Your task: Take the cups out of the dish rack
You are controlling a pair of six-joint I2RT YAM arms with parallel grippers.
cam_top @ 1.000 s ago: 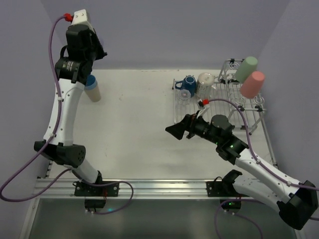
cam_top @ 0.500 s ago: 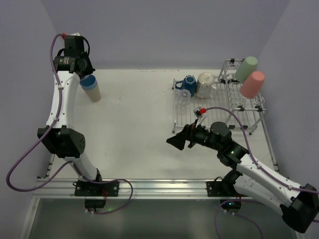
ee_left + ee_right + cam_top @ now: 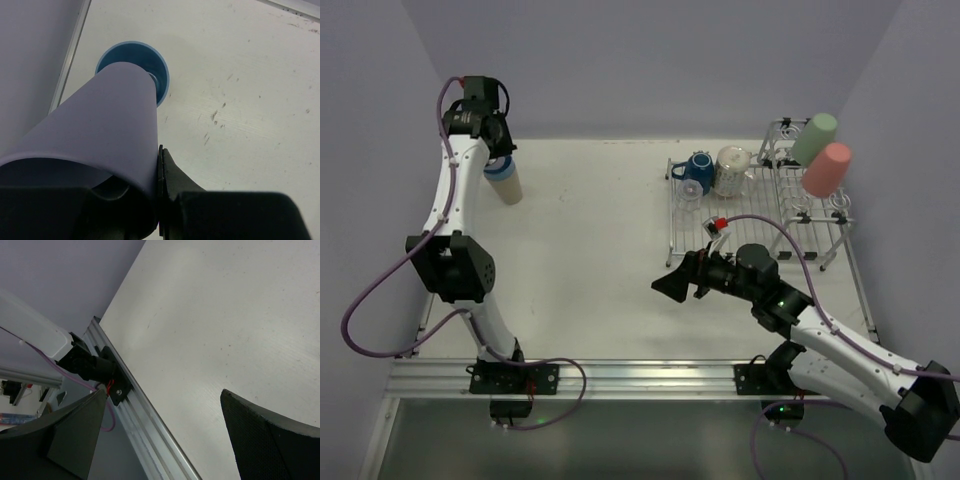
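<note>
So: left gripper (image 3: 496,148) is clamped on the rim end of a lavender cup (image 3: 100,130). One finger shows against the table; the other is hidden under the cup. The cup is tilted, with its base lined up over the mouth of a blue cup (image 3: 115,52). I can't tell from the wrist view whether it has entered yet. The blue cup sits nested in a beige cup (image 3: 510,188) at the far left corner of the table (image 3: 590,250), well apart from the rack (image 3: 775,185). Right gripper (image 3: 164,400) is wide open with nothing between the fingers, hovering over bare table just left of the rack's near end. In the rack I count a green cup (image 3: 814,138) and a pink cup (image 3: 826,168) tilted on prongs at the far right, plus a blue mug (image 3: 698,168) and a white mug (image 3: 732,170) at the far left. There may be something clear beside the blue mug, too faint to call. My read: two cups out, a third about to be stacked, at least four to go, so under halfway.
</note>
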